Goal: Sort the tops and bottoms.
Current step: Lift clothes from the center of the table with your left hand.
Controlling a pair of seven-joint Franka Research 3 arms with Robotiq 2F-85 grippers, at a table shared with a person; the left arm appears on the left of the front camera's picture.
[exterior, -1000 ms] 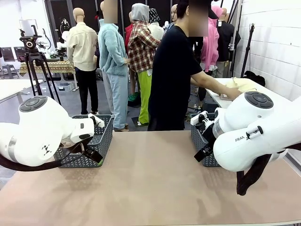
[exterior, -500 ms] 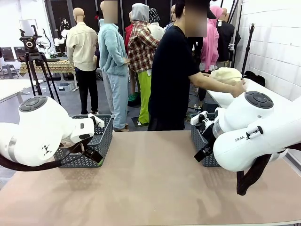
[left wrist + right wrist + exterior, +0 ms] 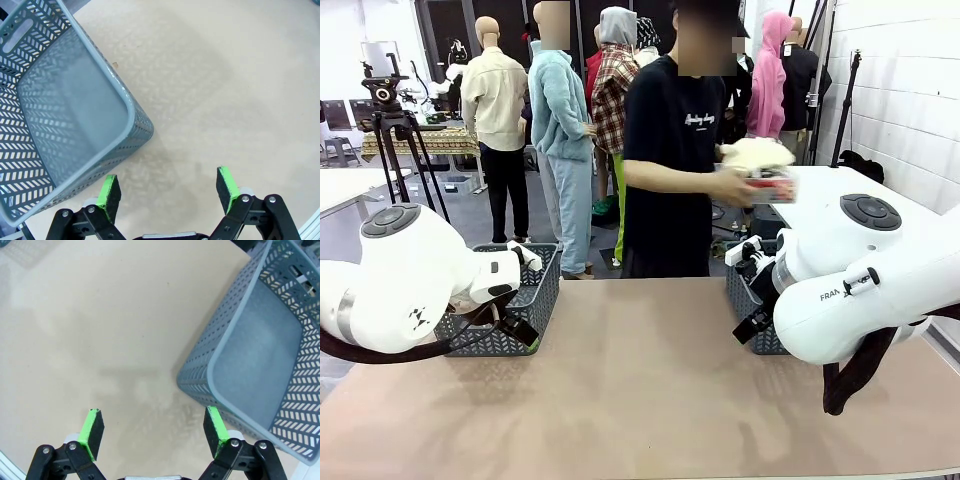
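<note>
- I am holding the left gripper wide and empty beside the bare left basket.
- A person is carrying the bundled garments beyond the table.
- The right gripper is gaping beside the bare right basket; sorting is not begun.

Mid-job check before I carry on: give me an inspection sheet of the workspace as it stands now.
Surface: tan table, with a grey basket at each side, the left basket and the right basket.
Job's things: pale yellow garment on top of a bundle held by the person, off the table at the far side; the rest is too bunched to tell.
Clutter: nothing seen.
Grippers: left gripper open, above the table beside the left basket; right gripper open, beside the right basket.
Cables: left arm cable and right arm cable, both black, hang under the arms.
Surroundings: tripod at the far left.
</note>
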